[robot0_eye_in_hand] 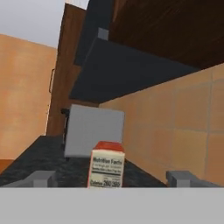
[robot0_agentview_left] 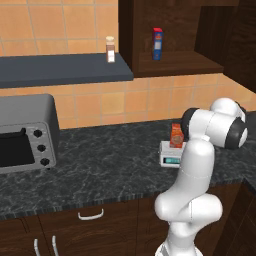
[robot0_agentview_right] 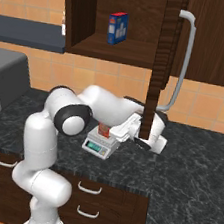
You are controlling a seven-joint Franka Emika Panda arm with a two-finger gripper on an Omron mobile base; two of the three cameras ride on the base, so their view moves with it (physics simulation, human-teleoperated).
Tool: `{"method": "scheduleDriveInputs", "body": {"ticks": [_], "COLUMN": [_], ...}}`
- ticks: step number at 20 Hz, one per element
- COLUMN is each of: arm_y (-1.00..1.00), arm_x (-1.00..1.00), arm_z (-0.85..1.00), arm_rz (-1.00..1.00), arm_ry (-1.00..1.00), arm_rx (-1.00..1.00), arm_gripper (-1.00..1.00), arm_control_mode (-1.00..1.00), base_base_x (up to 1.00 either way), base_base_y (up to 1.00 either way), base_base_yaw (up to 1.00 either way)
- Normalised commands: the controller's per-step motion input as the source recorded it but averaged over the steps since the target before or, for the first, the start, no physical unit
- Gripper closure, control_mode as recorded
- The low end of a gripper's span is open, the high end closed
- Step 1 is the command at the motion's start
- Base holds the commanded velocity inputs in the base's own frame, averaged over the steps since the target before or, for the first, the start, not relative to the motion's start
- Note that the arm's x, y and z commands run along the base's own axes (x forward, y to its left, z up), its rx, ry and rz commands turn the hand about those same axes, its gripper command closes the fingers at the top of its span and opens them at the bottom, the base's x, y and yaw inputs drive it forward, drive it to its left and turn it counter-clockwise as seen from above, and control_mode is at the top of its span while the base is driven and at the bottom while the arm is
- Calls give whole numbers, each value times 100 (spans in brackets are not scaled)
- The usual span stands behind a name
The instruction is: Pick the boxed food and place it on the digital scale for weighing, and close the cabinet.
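Observation:
The orange-red boxed food [robot0_agentview_left: 176,135] stands upright on the white digital scale [robot0_agentview_left: 170,155], seen also as box [robot0_agentview_right: 103,129] on scale [robot0_agentview_right: 98,146]. My gripper [robot0_agentview_right: 124,132] is open just to the right of the box, level with it and pointing at it. In the hand view the box [robot0_eye_in_hand: 107,168] shows its label side between and beyond the two widely spread fingertips [robot0_eye_in_hand: 41,178], not touched by them. The dark brown cabinet [robot0_agentview_right: 119,39] is open, and its door [robot0_agentview_right: 163,55] with the silver bar handle [robot0_agentview_right: 184,58] juts out edge-on right over my hand.
A slim blue carton [robot0_agentview_left: 157,44] stands inside the cabinet. A brown-capped bottle [robot0_agentview_left: 110,49] sits on the dark shelf [robot0_agentview_left: 60,70]. A grey toaster oven [robot0_agentview_left: 25,132] is on the counter at left. Drawers [robot0_agentview_right: 89,201] lie below the counter's front edge.

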Motion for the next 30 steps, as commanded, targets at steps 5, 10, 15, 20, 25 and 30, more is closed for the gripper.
{"method": "scheduleDriveInputs", "body": {"ticks": [5, 10, 15, 20, 25, 30], "arm_y": [-18, -1, 0, 16, 51, 3], "arm_x": [-43, -78, -87, -95, -60, -11], "arm_z": [5, 1, 36, 36, 44, 69], "arm_rz": [0, 0, -3, -13, -30, -41], "arm_ry": [-18, -30, -23, -33, -20, -11], "arm_rx": [1, 0, 0, -5, -15, -12], "arm_gripper": [-100, -100, -100, -100, -100, -100], "arm_control_mode": [-100, -100, -100, -100, -100, -100], "base_base_x": [0, 0, 0, 0, 0, 0], "base_base_y": [0, 0, 0, 0, 0, 0], "base_base_yaw": [0, 0, 0, 0, 0, 0]}}
